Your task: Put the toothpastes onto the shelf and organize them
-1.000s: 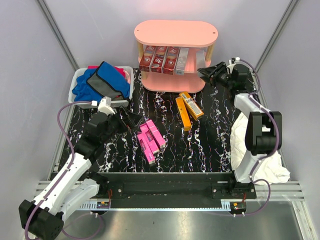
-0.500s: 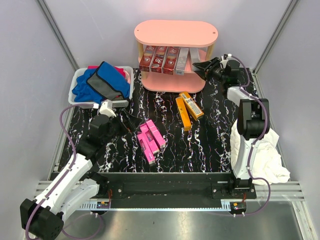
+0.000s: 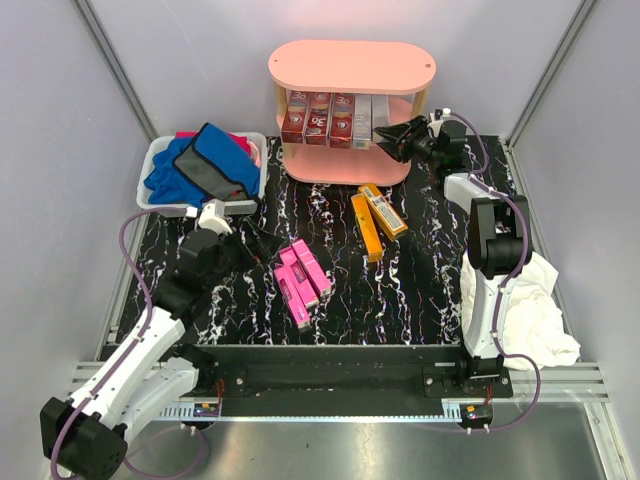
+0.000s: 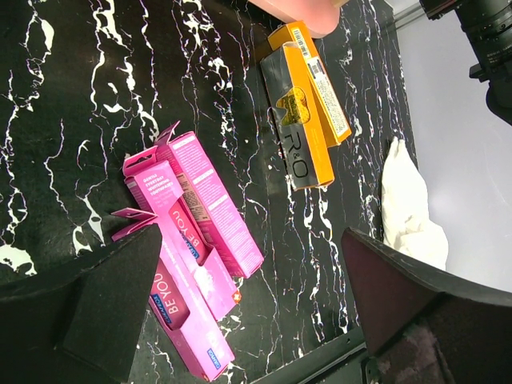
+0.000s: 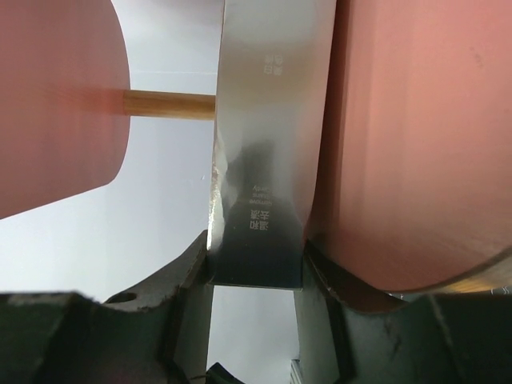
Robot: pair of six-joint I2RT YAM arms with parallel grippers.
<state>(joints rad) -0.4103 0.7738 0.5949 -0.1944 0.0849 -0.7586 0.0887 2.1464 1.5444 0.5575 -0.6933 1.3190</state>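
Note:
The salmon-pink shelf [image 3: 350, 62] stands at the back centre. Its middle tier holds three dark red toothpaste boxes [image 3: 318, 117] and a silver-grey one [image 3: 362, 118]. My right gripper [image 3: 393, 140] is shut on a silver-grey toothpaste box [image 5: 258, 184] and holds it at the right end of the middle tier, between shelf boards [image 5: 416, 128]. Three bright pink boxes [image 3: 301, 278] and two orange ones [image 3: 376, 216] lie on the black marbled table. My left gripper [image 3: 256, 241] is open and empty, just left of the pink boxes [image 4: 192, 240]; the orange boxes [image 4: 308, 120] lie further off.
A white bin [image 3: 160, 152] with blue and grey cloths [image 3: 205, 165] stands at the back left. A white cloth [image 3: 525, 305] lies at the table's right edge, also in the left wrist view [image 4: 408, 200]. A wooden shelf post [image 5: 168, 102] shows beside the held box.
My right gripper has moved left with the silver-grey box, at the right end of the shelf's middle tier, closer to the other silver-grey box. The left arm has barely moved.

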